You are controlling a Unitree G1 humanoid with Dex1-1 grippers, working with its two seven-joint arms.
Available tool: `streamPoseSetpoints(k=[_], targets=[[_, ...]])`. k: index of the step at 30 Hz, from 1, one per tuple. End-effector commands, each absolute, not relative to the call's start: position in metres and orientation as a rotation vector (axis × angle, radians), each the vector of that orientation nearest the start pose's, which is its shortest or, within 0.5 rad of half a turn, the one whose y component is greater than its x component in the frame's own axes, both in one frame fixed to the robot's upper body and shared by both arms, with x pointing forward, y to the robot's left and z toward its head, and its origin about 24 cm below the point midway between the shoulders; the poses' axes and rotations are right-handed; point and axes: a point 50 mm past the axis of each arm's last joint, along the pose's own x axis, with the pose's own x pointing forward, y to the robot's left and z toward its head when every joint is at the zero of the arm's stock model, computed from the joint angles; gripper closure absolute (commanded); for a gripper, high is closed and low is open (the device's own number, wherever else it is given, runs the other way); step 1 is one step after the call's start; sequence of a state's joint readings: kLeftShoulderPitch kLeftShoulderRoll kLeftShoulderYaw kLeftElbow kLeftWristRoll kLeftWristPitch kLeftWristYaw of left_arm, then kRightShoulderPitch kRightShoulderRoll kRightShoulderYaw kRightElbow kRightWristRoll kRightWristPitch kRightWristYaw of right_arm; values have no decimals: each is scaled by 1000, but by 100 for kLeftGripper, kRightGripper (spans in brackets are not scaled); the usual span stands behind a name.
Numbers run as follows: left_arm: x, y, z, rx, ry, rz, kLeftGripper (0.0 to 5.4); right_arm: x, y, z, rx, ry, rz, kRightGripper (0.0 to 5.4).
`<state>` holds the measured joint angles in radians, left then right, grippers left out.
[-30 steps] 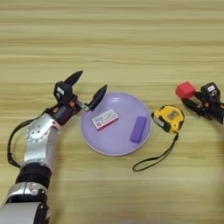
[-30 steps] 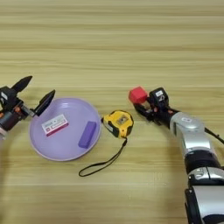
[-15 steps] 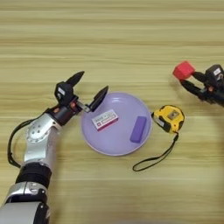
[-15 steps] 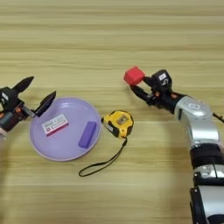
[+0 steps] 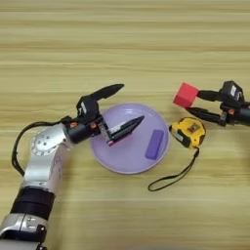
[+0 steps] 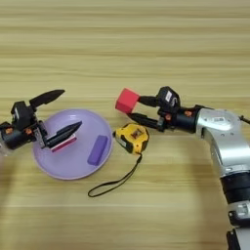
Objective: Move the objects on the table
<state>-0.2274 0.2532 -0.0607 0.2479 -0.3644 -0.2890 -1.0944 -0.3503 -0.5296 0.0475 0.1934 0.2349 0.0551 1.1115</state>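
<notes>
My right gripper (image 6: 133,109) pinches the red cube (image 6: 126,101), lifted clear of the table (image 5: 125,44) to carry it. My left gripper (image 5: 126,108) is spread above the plate (image 5: 128,163), one finger over the white box (image 6: 64,144) beside the purple bar (image 5: 155,144).

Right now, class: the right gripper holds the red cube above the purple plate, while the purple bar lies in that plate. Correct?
Not quite. The right gripper holds the red cube beside the purple plate, above the tape measure, as the right eye view shows. The purple bar does lie in the plate.
</notes>
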Motion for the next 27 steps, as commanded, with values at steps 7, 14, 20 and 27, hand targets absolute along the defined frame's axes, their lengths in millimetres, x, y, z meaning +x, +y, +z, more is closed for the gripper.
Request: streamPoseSetpoints(k=[7,14,20,27], targets=[[251,127,75,82,-209,-1327,0,276,-187,106,-399,138,1285,305],[252,124,73,83,-192,-1346,0,269,-178,108,-428,146,1369,305],[251,123,72,81,-191,-1353,0,260,-170,110,-439,135,1421,305],[250,123,72,84,-188,-1363,0,253,-164,111,-442,124,1452,305]])
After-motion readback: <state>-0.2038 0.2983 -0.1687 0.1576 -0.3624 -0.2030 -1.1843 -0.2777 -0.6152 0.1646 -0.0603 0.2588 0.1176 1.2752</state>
